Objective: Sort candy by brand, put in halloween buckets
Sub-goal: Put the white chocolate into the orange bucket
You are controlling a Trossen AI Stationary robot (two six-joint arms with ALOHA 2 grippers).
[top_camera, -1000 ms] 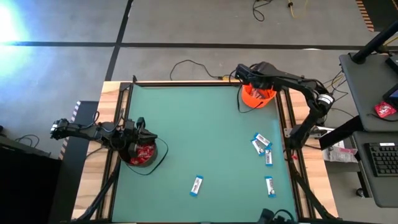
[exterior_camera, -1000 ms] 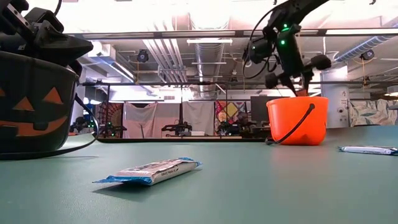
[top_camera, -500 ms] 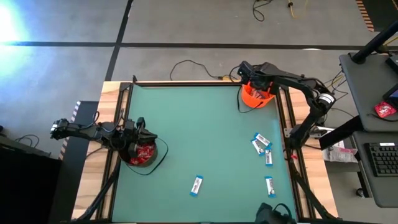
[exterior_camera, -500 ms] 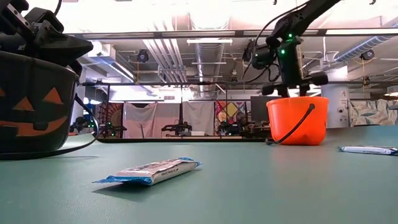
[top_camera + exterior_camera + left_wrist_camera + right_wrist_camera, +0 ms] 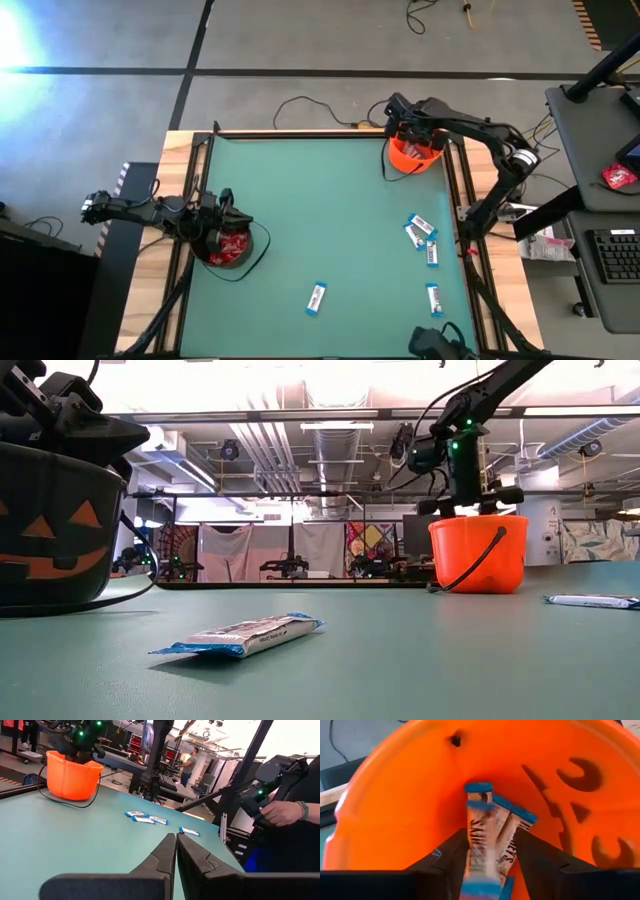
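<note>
We see five white-and-blue bars (image 5: pixel 421 232) loose on the green tabletop (image 5: pixel 320 200), and a black cable (image 5: pixel 310 108) trailing behind it. The right gripper (image 5: pixel 404 128) hangs over the orange bucket (image 5: pixel 415 155), fingers (image 5: pixel 445 857) parted around a bar (image 5: pixel 481 840) between them, more bars below. The left gripper (image 5: pixel 222 215), fingers pressed together, holding nothing, sits over the black bucket (image 5: pixel 228 250) of red packets (image 5: pixel 236 245).
</note>
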